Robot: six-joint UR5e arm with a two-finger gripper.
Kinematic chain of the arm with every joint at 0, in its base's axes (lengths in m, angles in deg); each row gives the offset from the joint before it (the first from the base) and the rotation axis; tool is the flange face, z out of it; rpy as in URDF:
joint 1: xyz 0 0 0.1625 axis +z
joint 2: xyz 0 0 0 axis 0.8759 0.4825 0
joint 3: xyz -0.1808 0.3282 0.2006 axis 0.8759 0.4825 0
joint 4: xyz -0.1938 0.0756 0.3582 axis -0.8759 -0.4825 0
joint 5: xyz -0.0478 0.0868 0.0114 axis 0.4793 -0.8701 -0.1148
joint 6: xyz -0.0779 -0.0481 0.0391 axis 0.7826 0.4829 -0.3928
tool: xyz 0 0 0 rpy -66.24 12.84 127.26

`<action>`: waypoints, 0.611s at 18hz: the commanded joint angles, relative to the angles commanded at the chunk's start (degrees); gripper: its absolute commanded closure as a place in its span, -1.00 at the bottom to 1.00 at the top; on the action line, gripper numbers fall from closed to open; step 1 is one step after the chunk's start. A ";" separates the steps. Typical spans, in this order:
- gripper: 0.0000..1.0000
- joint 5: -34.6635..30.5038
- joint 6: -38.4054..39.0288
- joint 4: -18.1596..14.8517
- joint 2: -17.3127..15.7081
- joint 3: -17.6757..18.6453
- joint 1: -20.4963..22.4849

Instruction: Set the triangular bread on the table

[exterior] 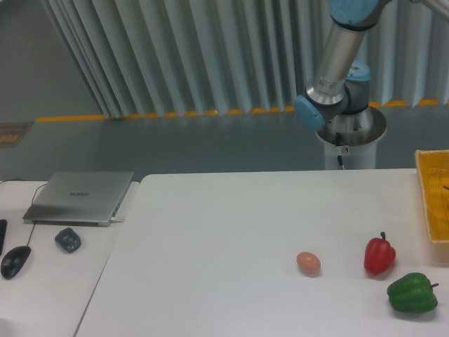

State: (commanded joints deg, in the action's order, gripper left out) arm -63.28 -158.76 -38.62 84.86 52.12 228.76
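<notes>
Plainly, neither the gripper nor the triangular bread shows in this view; only the arm's base [349, 133] and lower links [342, 60] stand behind the table's [231, 232] far edge, with the upper link running out of frame at the top, so whether the jaws are open or closed on anything cannot be told. On the table lie 3 items: a brown egg [308, 263], a red pepper [379, 255] to its right, and a green pepper [412, 293] near the front right corner; a yellow basket [433, 203] sits at the right edge. Possibly the bread is in that basket or already held above frame; either way, bare tabletop lies left of the egg, the likeliest landing spot.
</notes>
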 joint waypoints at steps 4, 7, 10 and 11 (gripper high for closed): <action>-1.00 0.09 0.09 0.00 0.53 -0.26 -0.09; -0.76 -0.18 0.00 -0.09 0.35 -0.09 -0.35; -0.19 -0.26 0.00 -0.09 0.18 0.26 -0.35; -0.14 -0.26 0.00 -0.09 0.09 0.18 -0.35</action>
State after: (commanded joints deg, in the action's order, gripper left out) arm -63.54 -158.76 -38.71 84.95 52.30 228.41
